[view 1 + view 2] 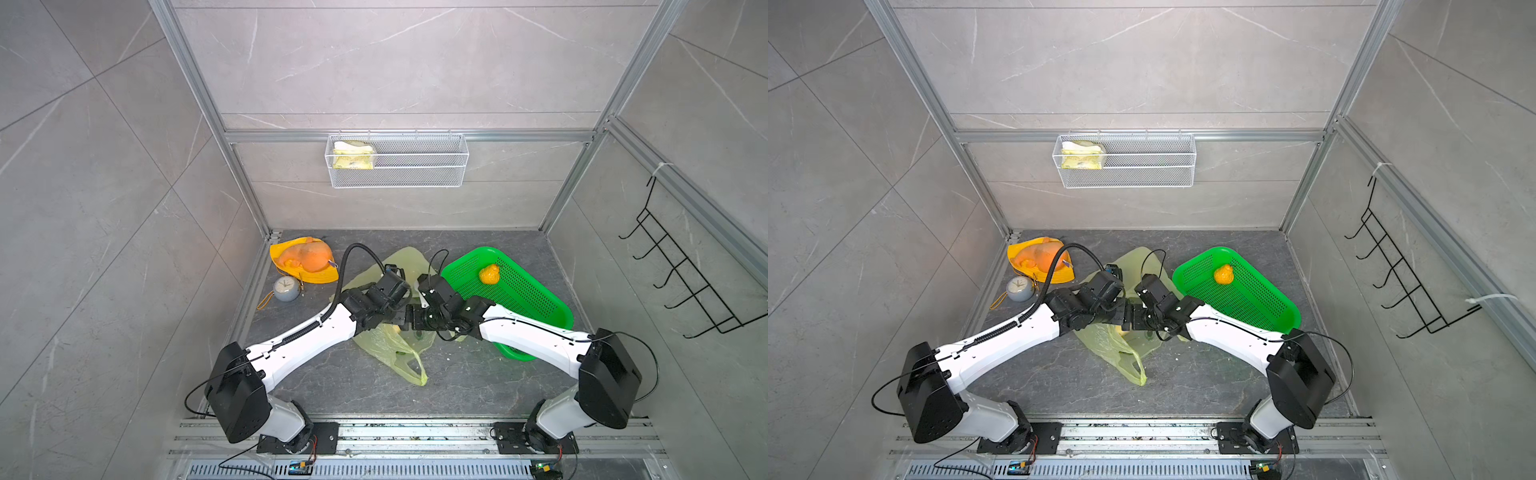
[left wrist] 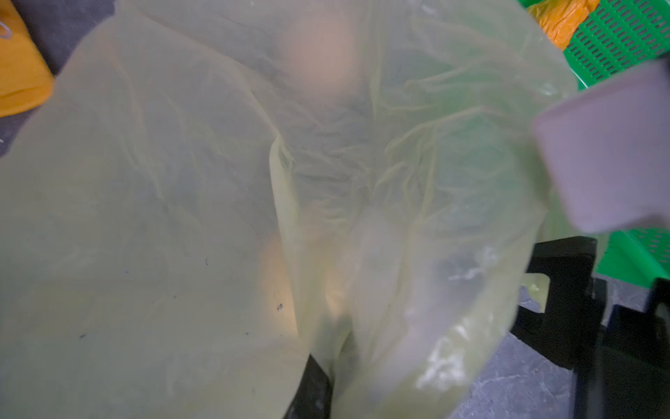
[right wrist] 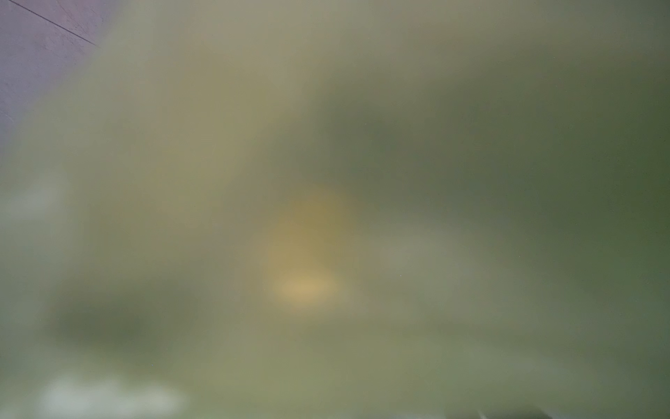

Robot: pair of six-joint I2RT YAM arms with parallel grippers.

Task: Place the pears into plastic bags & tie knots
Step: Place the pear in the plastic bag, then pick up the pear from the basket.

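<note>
Two hands at the plastic bag: left hand pinches it (right hand unclear).

The dark grey, stone-patterned tabletop carries several things in both top views. A thin yellow-green plastic bag sprawls crumpled over the centre, running from 12 o'clock toward 6 o'clock, with one handle loop flat on the stone at the 6 o'clock end. A green perforated basket sits at 3 o'clock, against the table's edge. A yellow cloth fills the 10 o'clock corner. A small grey clock stands just beside it at 9 o'clock, trailing an orange cord.
</note>
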